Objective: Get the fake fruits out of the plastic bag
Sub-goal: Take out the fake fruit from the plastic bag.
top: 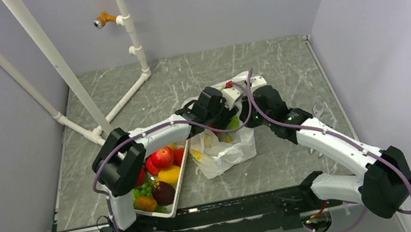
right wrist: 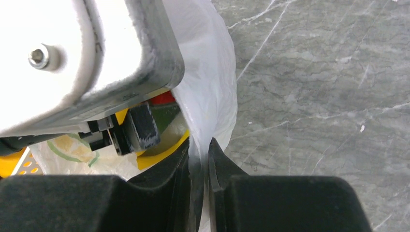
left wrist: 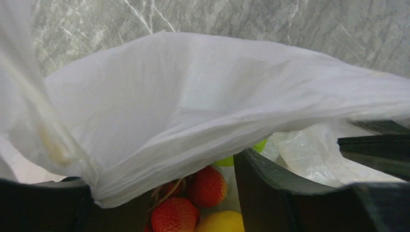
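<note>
Strawberries [left wrist: 176, 215] lay just ahead of your left gripper [left wrist: 167, 193], its jaws spread inside the plastic bag [left wrist: 193, 111]; your right gripper [right wrist: 199, 162] pinched the bag's wall, so the left arm was nearer.

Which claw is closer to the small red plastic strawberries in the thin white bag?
Left. The left gripper is in the mouth of the white plastic bag, red strawberries just past its fingers; the right gripper pinches the bag's edge.

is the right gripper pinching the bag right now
Yes, the right wrist view shows the right gripper shut on a thin fold of the plastic bag.
</note>
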Robot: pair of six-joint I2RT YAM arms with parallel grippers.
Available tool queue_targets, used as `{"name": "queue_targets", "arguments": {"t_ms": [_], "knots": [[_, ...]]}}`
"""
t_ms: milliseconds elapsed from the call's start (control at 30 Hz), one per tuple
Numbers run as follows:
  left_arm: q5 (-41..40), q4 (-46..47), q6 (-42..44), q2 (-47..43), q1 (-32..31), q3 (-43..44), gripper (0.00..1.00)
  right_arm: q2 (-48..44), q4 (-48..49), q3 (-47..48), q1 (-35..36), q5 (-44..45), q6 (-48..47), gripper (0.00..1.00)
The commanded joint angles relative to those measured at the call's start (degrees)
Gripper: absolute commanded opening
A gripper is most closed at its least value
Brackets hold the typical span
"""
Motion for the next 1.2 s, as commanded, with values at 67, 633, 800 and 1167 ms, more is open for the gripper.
{"name": "queue_targets", "arguments": {"t_ms": [67,633,800,1167], "knots": [[-0.04,2.91,1.38,2.64,1.25,4.40,0.49,-0.94,0.47,-0.57,-0.20,0.35,0.94,0.18],[1.58,-1.18,2.73,5.76,1.97,7.31,0.13,0.62,1.67,-1.42,-0.53,-0.26,0.86,0.18],[3.83,-2.26,1.16,1.38,1.87,5.84,0.00,0.34,1.62,-1.56,-0.62,0.41,1.24,0.18],[13.34,-3.53,-4.67,-15.07,1.85,-5.06,0.00,-2.78,3.40,-0.75,-2.59,-6.30,5.22,0.16]]}}
